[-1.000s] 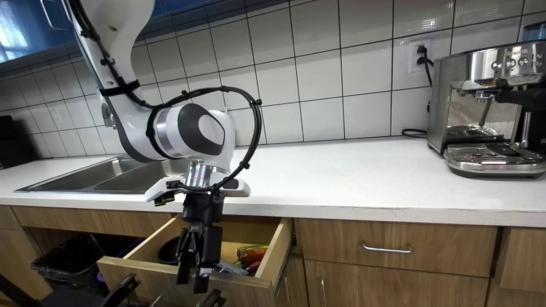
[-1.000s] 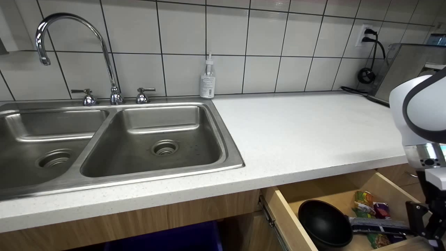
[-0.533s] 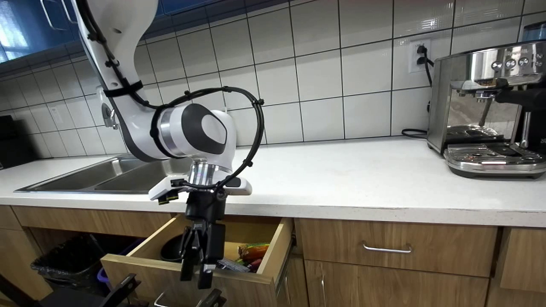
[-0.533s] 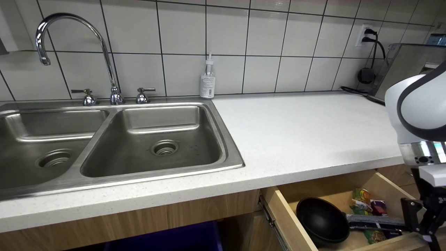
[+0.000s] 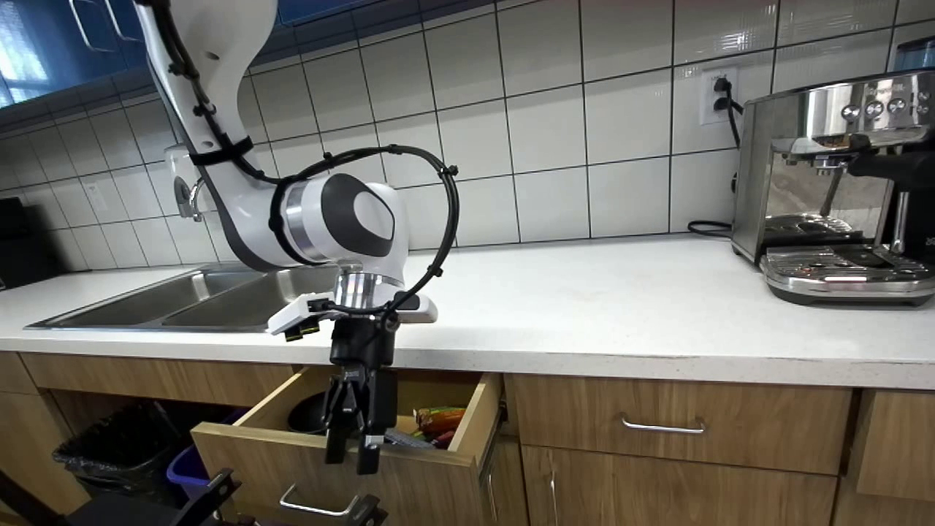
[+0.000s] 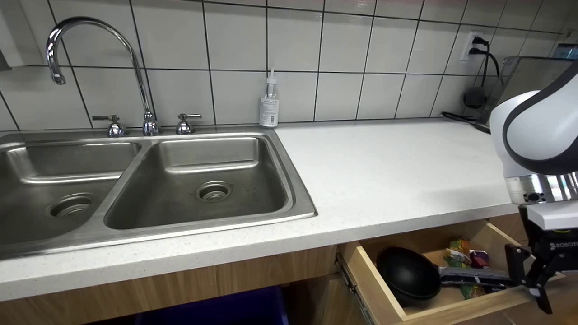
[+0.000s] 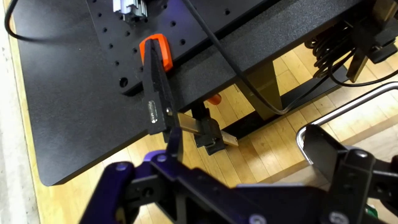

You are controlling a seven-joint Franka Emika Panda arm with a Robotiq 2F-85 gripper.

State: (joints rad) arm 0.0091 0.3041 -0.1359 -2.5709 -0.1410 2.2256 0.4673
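End effector (image 5: 352,460) jaws spread, nothing held; it hangs in front of the open drawer (image 5: 431,486), near the metal handle (image 5: 314,510). Can't tell if it touches. Drawer sits under the white surface (image 5: 584,307), black bowl (image 6: 408,275) inside. Likely stiff wood, some weight, but smooth on its side rail (image 6: 347,276). Best hold: middle of handle; bar may be slick.
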